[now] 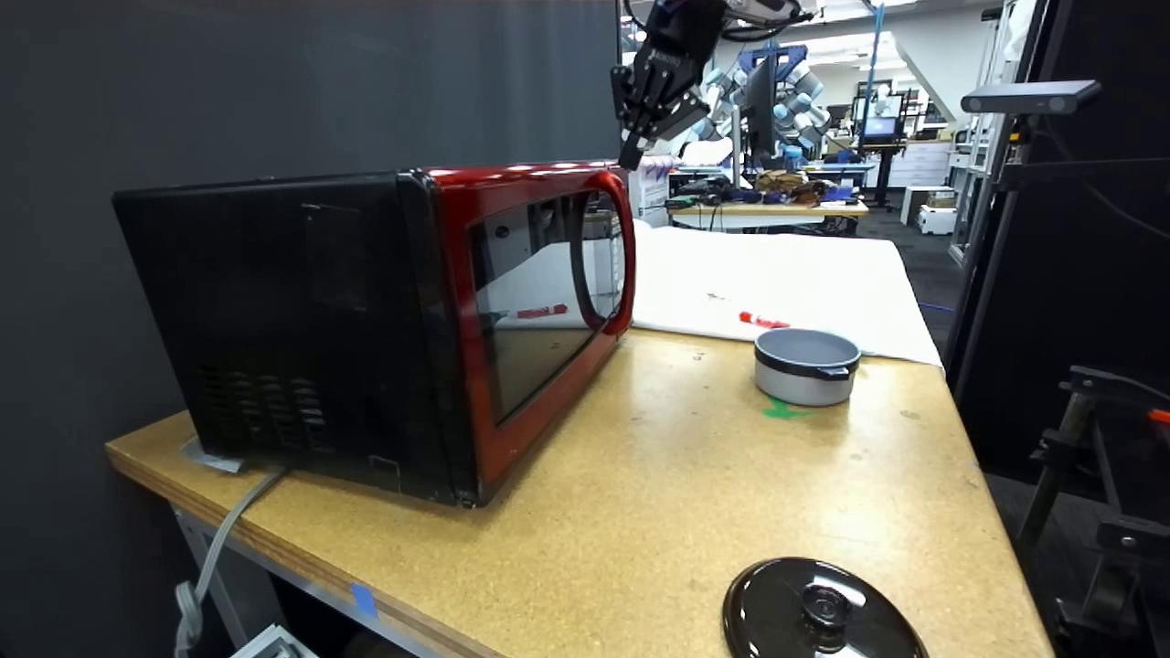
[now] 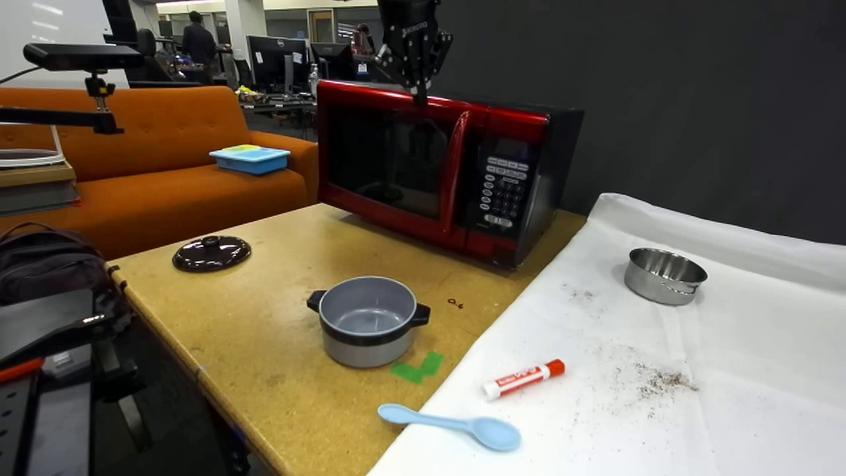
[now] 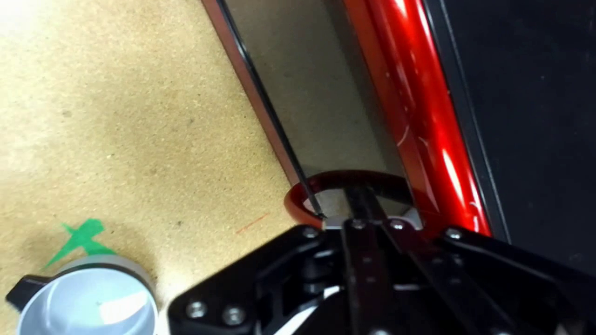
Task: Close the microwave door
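The microwave point(image 1: 274, 311) stands at the back of the wooden table, a black box with a red front; it also shows in the other exterior view point(image 2: 562, 152). The microwave door point(image 2: 383, 162) looks flush with the body. Its red frame point(image 1: 466, 347) and dark window show in both exterior views, and its top edge point(image 3: 414, 93) runs through the wrist view. The curved red handle point(image 2: 456, 172) is on the control-panel side. My gripper point(image 2: 420, 98) points down at the door's top edge near the handle point(image 1: 631, 153). In the wrist view its fingers point(image 3: 365, 204) are together and empty. I cannot tell whether they touch the door.
A grey pot point(image 2: 367, 337) stands in front of the microwave. A black lid point(image 2: 211, 252) lies on the table. A white sheet point(image 2: 595, 410) holds a steel bowl point(image 2: 661, 284), a red marker point(image 2: 522, 379) and part of a blue spoon point(image 2: 496, 433).
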